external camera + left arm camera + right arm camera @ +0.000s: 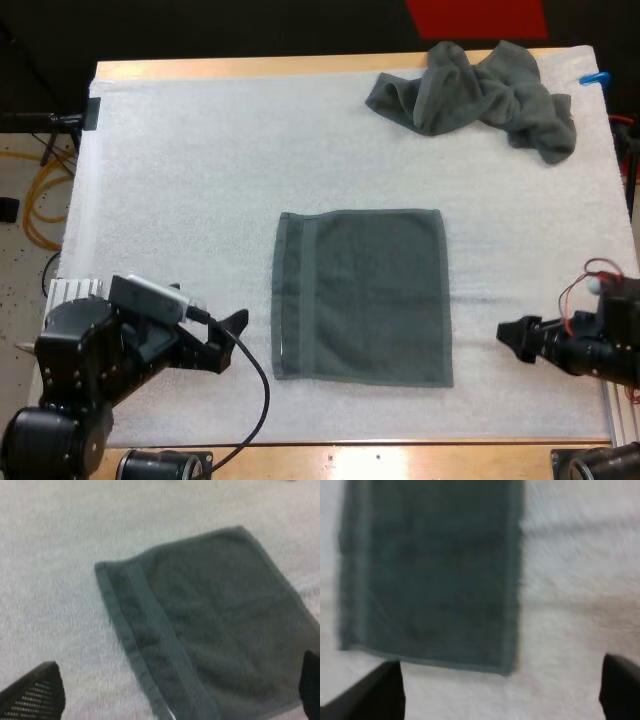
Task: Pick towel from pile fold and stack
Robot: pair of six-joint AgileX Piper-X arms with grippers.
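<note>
Your flat towel [360, 297] lies spread mid-mat on the white mat [180, 170], with the crumpled towel [475, 95] well apart at the far right. Your left gripper [232, 338] sits near the flat towel's left edge, fingers spread wide and holding nothing. Your right gripper [508, 338] faces its right edge, fingers likewise apart and empty.

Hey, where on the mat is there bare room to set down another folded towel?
The widest bare patch is the far left of the mat, bordered by the flat towel and the left gripper. A narrower band runs between the flat towel and the crumpled towel. Crowded: the far right corner.
</note>
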